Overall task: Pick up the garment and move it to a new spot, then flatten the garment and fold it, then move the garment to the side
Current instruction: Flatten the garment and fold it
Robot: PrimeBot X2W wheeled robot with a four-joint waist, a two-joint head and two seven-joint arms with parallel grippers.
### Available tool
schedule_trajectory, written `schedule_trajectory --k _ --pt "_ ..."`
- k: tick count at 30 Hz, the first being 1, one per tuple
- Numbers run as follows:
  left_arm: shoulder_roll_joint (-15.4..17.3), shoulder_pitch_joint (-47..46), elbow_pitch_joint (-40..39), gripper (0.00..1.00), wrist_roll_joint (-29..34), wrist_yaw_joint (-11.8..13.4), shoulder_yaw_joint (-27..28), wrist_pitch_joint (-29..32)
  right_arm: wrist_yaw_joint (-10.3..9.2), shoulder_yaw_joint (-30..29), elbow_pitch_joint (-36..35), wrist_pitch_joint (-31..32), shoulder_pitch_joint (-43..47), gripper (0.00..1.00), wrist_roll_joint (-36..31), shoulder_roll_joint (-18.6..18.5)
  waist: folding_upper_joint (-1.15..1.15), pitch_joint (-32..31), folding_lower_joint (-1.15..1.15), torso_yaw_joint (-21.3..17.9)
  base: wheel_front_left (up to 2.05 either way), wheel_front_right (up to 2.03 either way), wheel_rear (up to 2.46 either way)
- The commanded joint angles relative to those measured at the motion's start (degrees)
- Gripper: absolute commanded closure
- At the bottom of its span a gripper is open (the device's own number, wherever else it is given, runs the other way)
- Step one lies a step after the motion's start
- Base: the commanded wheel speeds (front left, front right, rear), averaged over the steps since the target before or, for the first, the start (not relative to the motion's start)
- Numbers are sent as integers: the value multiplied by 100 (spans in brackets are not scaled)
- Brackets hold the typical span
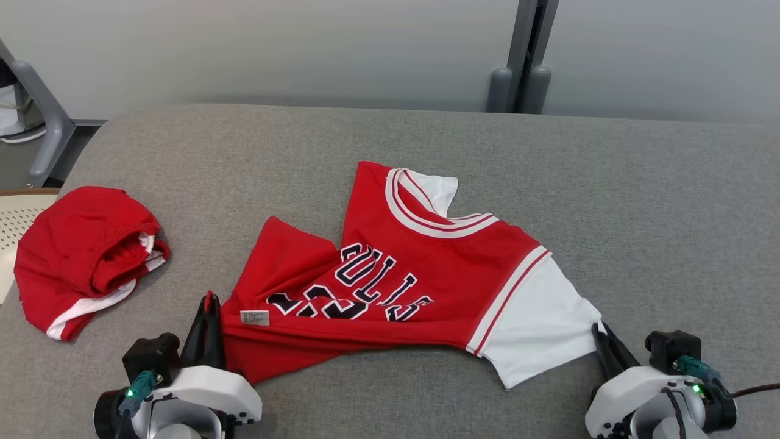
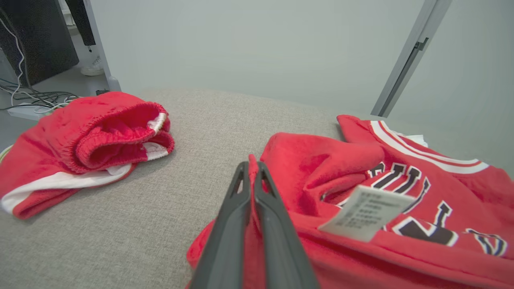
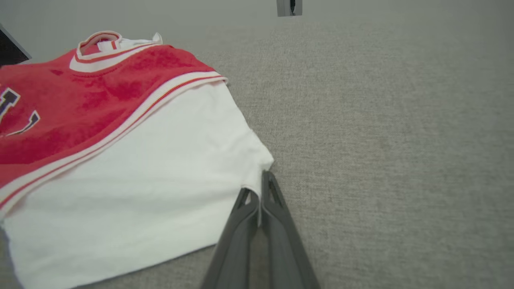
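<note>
Loosely spread, the red-and-white basketball jersey with dark lettering lies centrally on the grey fabric-covered surface. Its red hem corner is pinched in the closed left gripper and its white sleeve edge is clamped in the closed right gripper. Bunched red shorts with white trim sit well apart to its left, against a cream perforated container whose contents cannot be told.
</note>
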Motion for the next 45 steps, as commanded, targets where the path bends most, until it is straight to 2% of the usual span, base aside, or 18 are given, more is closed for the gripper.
schedule_trajectory --k 1,7,12,16,21,27,31,34,40,45 --pt "31 -19 -70 100 25 24 49 -13 -1 3 -145 -1 -9 100 74 -32 0 -21 0 -30 0 0 0" --pt "31 -227 -505 100 242 -82 302 -13 -1 -295 -1328 -2 -239 100 702 -34 0 -204 0 -245 0 0 0" --pt "194 -688 -935 100 521 -284 505 -13 -1 -366 -2354 -1 -739 100 1167 -146 0 -396 0 -528 0 0 0" --pt "432 -1250 -1170 100 708 -463 520 -12 -1 -304 -3050 0 -1280 100 1379 -410 0 -488 0 -711 0 0 0" --pt "722 -2058 -1424 100 608 -615 605 111 -1 -235 -3604 0 -1987 100 1623 -737 0 -495 0 -869 0 0 0" --pt "1069 -2662 -1536 100 725 -551 675 583 -2 -209 -3624 216 -2622 100 1668 -1010 0 -187 0 -954 0 0 0" --pt "1225 -3095 -1315 100 808 -540 596 927 -2 -250 -3366 386 -3091 100 1584 -1074 0 363 0 -930 0 0 0" --pt "1252 -3589 -1063 100 867 -568 504 944 -2 -246 -3052 430 -3570 100 1442 -1084 0 945 0 -891 0 0 0" --pt "1262 -5163 -352 100 1113 -472 302 428 -2 -427 -2236 136 -5054 100 926 -1115 0 1921 0 -819 0 0 0" --pt "1230 -6198 150 100 1110 -343 380 52 -4 -718 -1811 -13 -6033 100 512 -1134 0 2164 0 -780 0 0 0"
